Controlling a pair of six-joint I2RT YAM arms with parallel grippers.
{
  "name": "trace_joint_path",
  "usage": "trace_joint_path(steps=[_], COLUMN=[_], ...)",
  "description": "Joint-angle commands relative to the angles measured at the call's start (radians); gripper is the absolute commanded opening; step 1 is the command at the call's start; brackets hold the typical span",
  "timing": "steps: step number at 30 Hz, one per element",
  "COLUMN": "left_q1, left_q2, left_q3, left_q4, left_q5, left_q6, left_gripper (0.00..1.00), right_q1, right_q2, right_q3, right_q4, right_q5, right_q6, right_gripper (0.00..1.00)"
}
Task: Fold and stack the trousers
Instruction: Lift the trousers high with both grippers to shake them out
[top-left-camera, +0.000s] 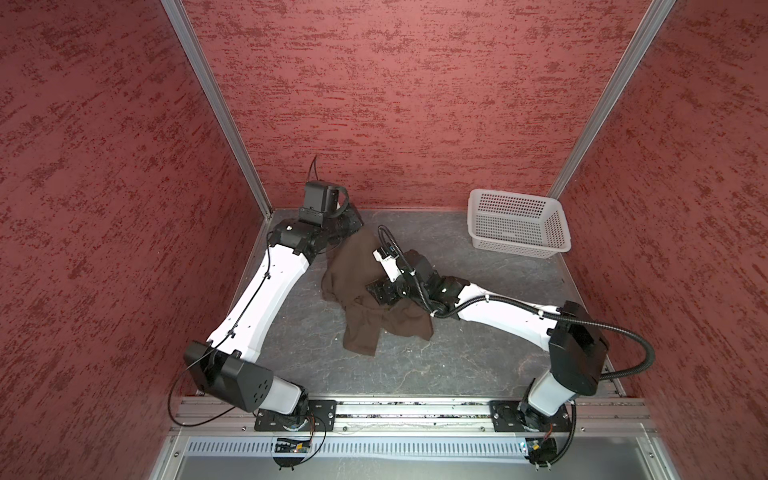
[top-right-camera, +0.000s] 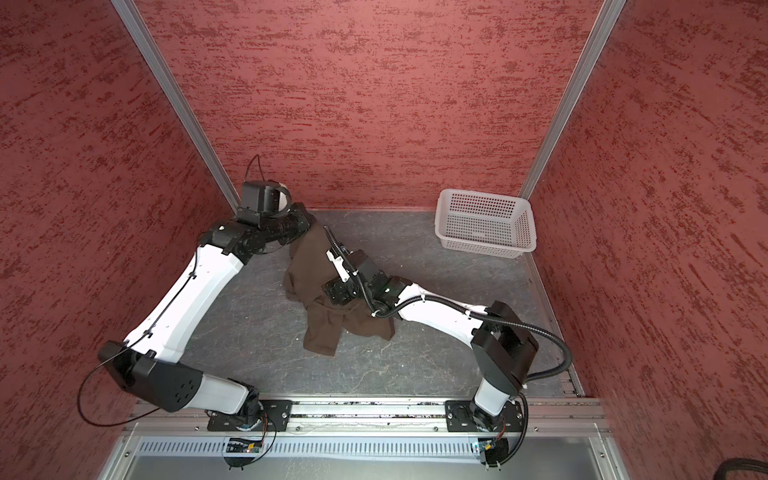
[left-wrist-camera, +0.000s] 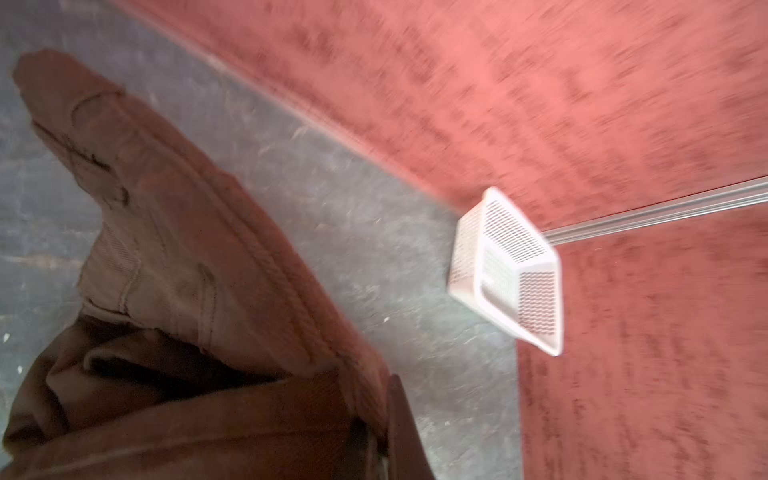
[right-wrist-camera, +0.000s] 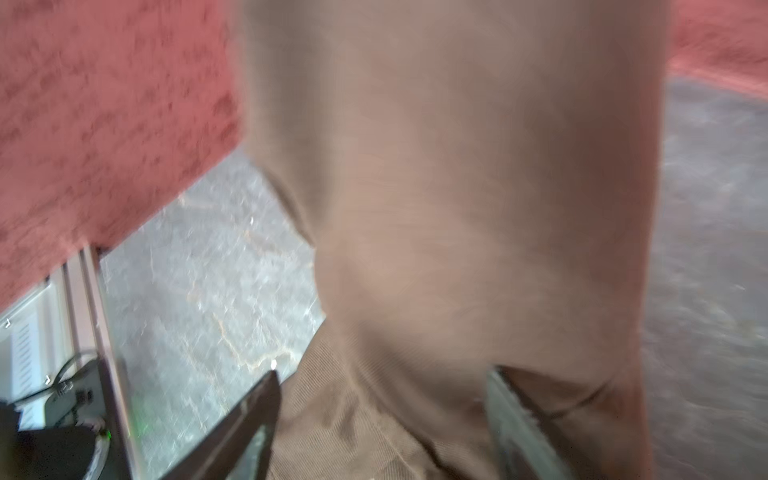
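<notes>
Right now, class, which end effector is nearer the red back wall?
Left. The left end effector is held high above the table, well in front of the back wall, pinching the raised end of the trousers. The right end effector hangs farther forward, open over the trousers mid-table.

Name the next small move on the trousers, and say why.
Probably lift the right gripper clear of the trousers. Its fingers stand apart with cloth loose between them, while the left gripper is shut on an edge high above the table. They lie crumpled, so a fresh grip seems needed.
</notes>
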Motion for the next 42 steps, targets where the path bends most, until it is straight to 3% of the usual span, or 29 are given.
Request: trace_joint_path(steps=[1,6,10,13,16,24,30,36,42], left_q1=[-0.008,-0.097,-0.115,-0.124,-0.133,-0.132,-0.133,-0.133,-0.13], left_q2=[-0.018,-0.064,-0.113,-0.118,-0.114,-0.085,-0.072,-0.056,-0.074], left_q3=[0.131,0.209,0.205,0.242,0.287,0.425,0.464,0.503,0.497], left_q4=[-0.032,-0.055,0.006,0.009,-0.013,-0.15,-0.193,-0.253,-0.258], left_q5=[-0.094,-0.271,-0.281,-0.264,-0.287,-0.48,-0.52,-0.535,-0.518], left_q6=[0.014,0.061,0.071,0.09,0.119,0.162,0.16,0.153,0.126], left_gripper=[0.0,0.0,0.0,0.0,0.0,0.0,0.0,0.0,0.01], right_q1=[-0.007,0.008,0.013,0.013,0.015,0.101,0.188,0.196,0.196], right_q2=[-0.061,-0.139,-0.122,-0.064,-0.027,-0.047,-0.028,0.107,0.248], right_q3=[-0.003,-0.034,-0.048,-0.031,0.015,0.053,0.058,0.13,0.226], right_q4=[0.057,0.121,0.175,0.211,0.207,0.228,0.285,0.351,0.425], right_q5=[0.064,0.107,0.111,0.047,-0.024,0.036,0.037,-0.039,0.0], right_q6=[-0.015,-0.012,0.022,0.066,0.093,0.051,0.023,0.092,0.12], right_gripper=[0.8,0.82,0.92,0.85,0.68,0.73,0.66,0.77,0.86])
